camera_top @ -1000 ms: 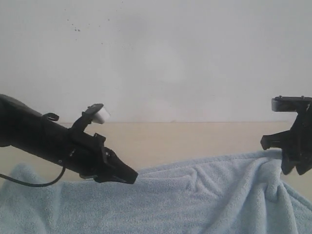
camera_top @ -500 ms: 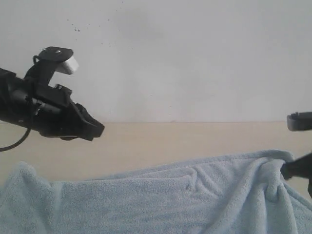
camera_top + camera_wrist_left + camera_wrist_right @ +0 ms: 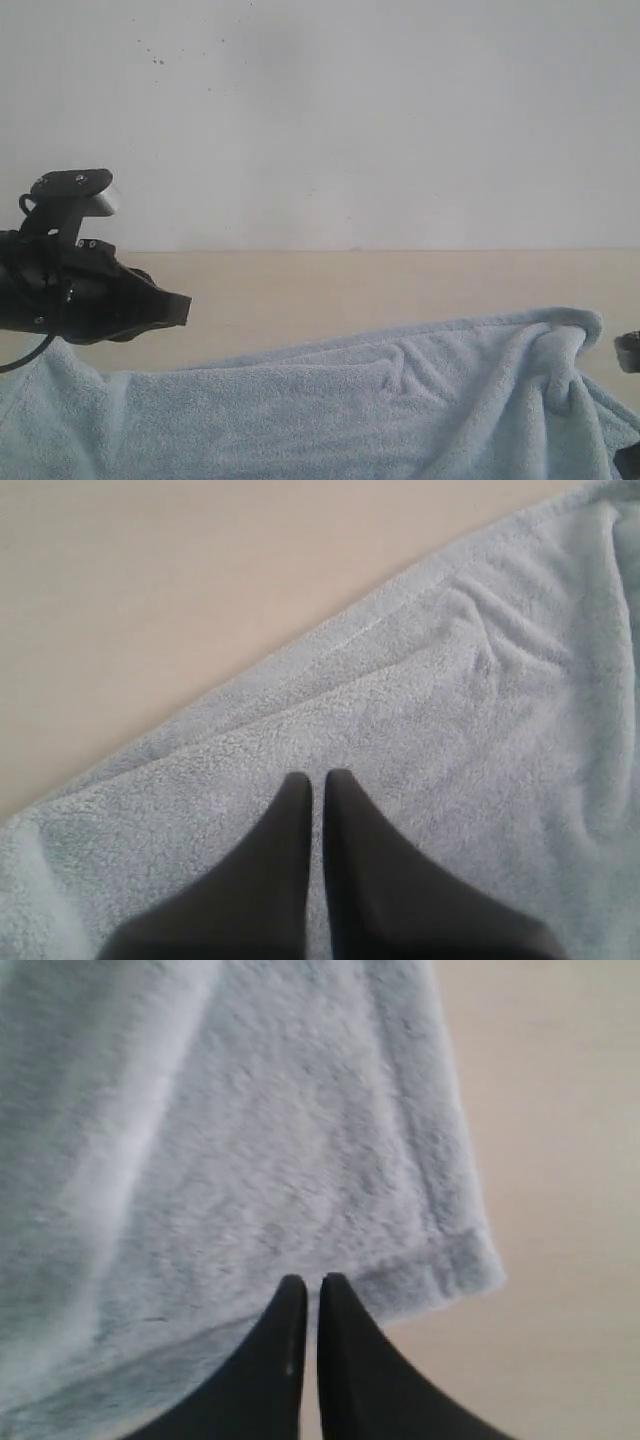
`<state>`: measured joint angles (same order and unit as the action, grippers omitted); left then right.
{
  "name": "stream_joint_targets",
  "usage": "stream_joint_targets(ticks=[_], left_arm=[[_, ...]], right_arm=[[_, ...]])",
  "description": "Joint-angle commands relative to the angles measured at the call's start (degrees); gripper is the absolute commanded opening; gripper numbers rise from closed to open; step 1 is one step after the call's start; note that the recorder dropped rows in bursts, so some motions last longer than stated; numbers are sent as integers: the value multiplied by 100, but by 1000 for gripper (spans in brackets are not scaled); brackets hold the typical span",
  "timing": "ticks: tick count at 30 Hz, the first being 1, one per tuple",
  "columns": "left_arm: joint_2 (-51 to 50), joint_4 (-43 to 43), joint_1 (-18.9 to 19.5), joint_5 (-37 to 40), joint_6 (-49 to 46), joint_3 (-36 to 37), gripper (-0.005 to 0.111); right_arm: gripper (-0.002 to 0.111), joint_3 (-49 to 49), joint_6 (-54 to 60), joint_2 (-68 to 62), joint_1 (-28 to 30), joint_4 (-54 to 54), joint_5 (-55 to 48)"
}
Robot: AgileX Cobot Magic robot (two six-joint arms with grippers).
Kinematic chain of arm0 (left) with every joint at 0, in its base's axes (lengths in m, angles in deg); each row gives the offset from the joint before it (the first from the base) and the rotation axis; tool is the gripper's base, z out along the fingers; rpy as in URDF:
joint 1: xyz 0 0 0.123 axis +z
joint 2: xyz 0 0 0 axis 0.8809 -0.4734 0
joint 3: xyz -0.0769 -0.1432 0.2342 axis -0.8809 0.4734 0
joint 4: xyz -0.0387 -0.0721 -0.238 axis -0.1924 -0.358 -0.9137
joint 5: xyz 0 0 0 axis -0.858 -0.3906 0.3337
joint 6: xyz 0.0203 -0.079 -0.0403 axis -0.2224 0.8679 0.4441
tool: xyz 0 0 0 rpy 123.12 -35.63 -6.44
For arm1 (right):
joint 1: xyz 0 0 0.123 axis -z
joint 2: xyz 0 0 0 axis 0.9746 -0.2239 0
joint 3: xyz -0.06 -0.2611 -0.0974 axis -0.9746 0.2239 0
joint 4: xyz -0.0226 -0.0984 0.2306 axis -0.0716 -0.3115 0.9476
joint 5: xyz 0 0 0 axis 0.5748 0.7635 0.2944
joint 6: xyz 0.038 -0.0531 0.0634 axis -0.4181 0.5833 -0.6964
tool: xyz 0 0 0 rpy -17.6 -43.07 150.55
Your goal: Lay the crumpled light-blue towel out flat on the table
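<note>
While the towel (image 3: 350,400) stays rumpled, left claw (image 3: 183,305) and right claw (image 3: 312,1285), closed and empty, have retreated outward.

Outside cam sits low, about level with the towel (image 3: 350,410), facing the wall (image 3: 400,120). Both my wrist cams look down close onto that same towel.

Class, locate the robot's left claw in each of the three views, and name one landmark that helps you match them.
Exterior view: the left claw is at the left, shut, above the towel.
Left wrist view: the left claw is shut, its tips over the towel, short of its hem.
Right wrist view: not in it; that is the right claw.
Shared landmark: the towel's hemmed edge against the table.
</note>
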<state>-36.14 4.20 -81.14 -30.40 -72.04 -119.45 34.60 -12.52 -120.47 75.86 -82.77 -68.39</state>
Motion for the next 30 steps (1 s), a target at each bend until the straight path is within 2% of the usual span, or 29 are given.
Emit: stream_joint_targets(ticks=[1,11,17,30], left_arm=[[20,-424,16,-171,48,-12,4],[20,-476,16,-741,48,-12,4],[20,-703,16,-740,48,-12,4],[20,-704,16,-434,72,-12,4]], right_arm=[[4,128,-1785,-217,336,-1345,261],[4,128,-1754,-277,455,-962,785],[4,128,-390,-388,455,289,811],[4,128,-368,-402,455,176,896]])
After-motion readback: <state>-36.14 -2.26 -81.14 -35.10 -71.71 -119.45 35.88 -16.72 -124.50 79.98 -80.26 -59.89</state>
